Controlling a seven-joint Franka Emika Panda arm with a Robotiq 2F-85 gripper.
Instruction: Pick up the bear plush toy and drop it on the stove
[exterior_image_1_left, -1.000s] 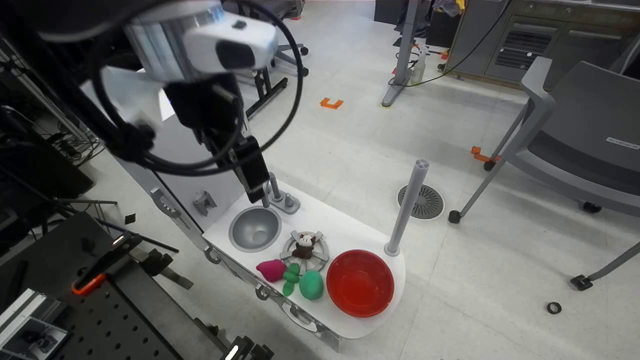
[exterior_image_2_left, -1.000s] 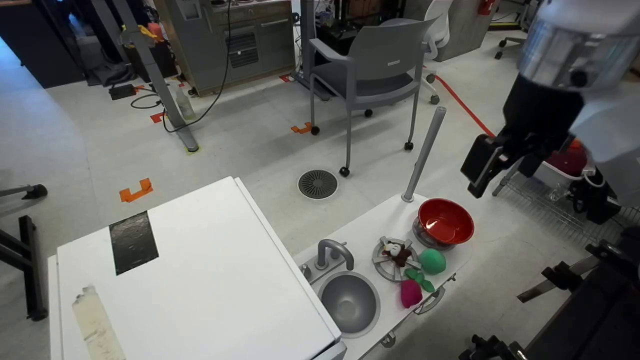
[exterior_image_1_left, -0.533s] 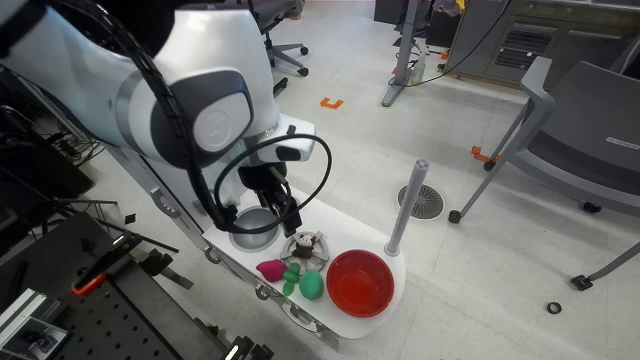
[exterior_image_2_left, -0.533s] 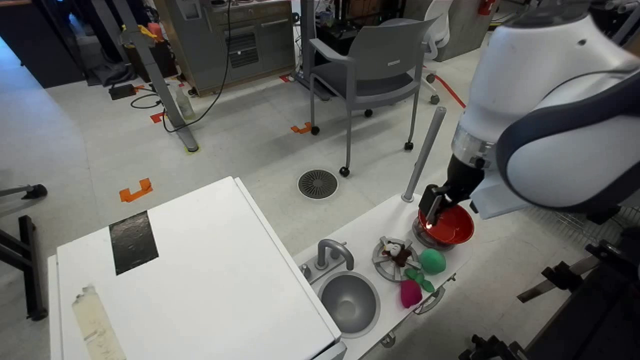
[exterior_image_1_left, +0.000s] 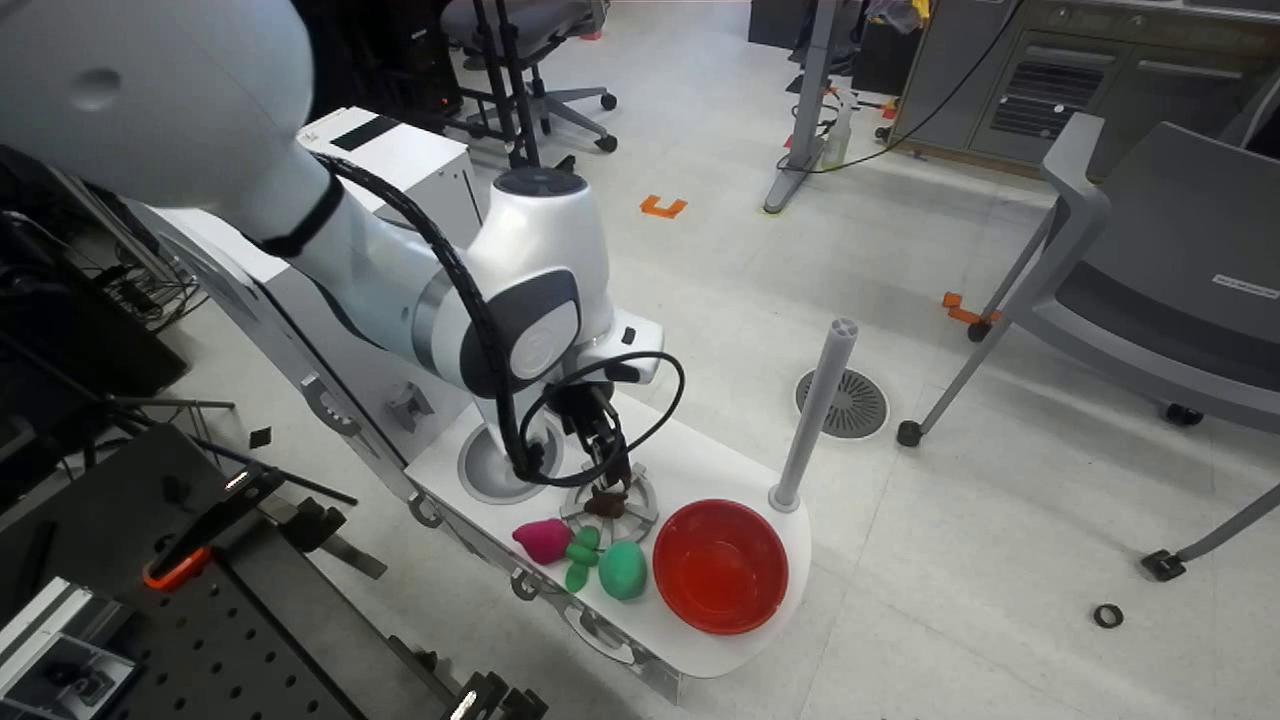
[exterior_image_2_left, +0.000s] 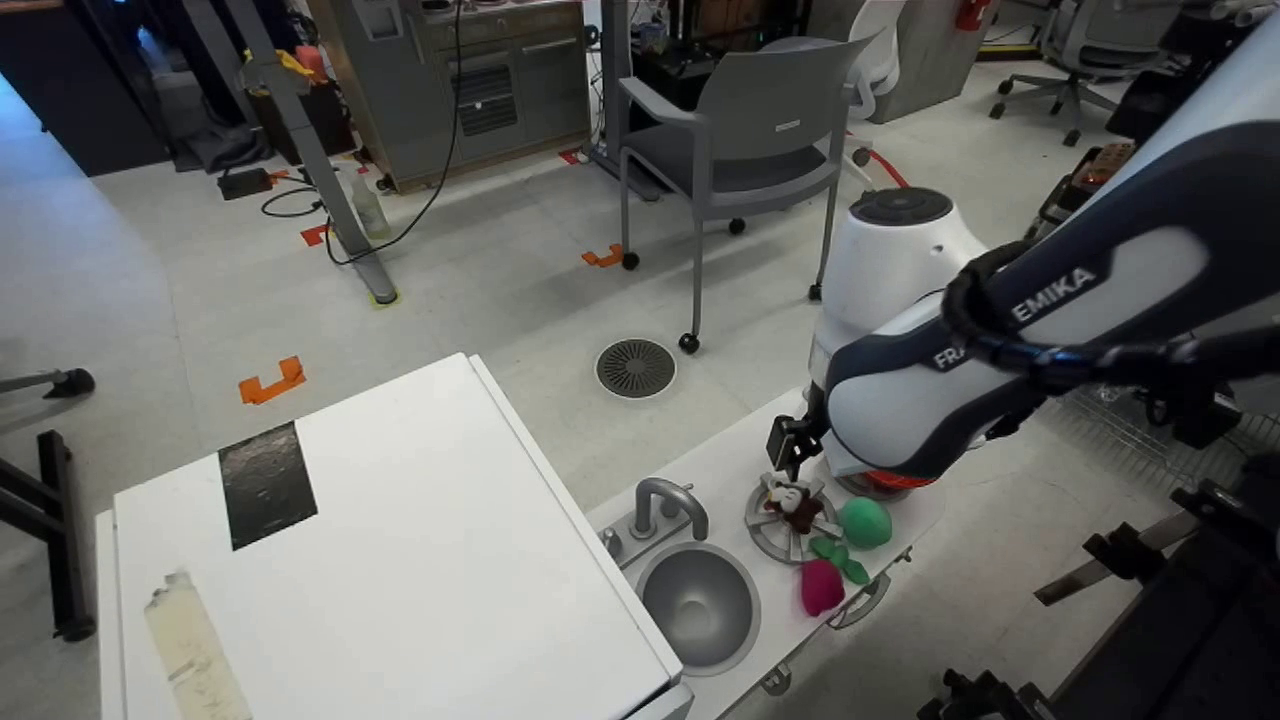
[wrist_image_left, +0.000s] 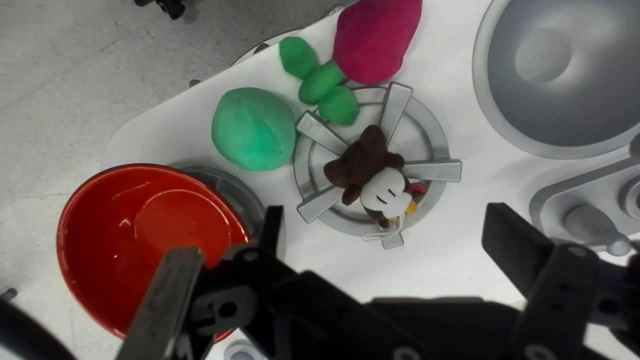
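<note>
The hand (wrist_image_left: 385, 220) is hanging over the white counter (wrist_image_left: 450, 250), released, its fingers (wrist_image_left: 515, 245) spreading wide apart. Just ahead of the fingertips in the wrist view, the bear plush toy (wrist_image_left: 362, 165) is lying on the stove burner (wrist_image_left: 435, 171), its white face resting nearer the hand than its brown body, a thin white cord trailing toward the hand. Bare counter is showing between the toy and each finger; how high the hand is hanging above it, I cannot tell.

To the hand's left in that view, the red bowl (wrist_image_left: 90, 240) is standing over a second burner (wrist_image_left: 235, 190), with part of the hand blocking its near side. Ahead and left, a round green plush (wrist_image_left: 254, 130) is sitting just beside the stove burner. Farther ahead, a pink plush (wrist_image_left: 375, 40) is lying with green leaves (wrist_image_left: 322, 82) reaching from it to the burner's edge. Ahead and right of the hand, the sink (wrist_image_left: 480, 75) is lying set into the counter. In an exterior view, the arm (exterior_image_2_left: 890, 420) is hiding most of the bowl.
</note>
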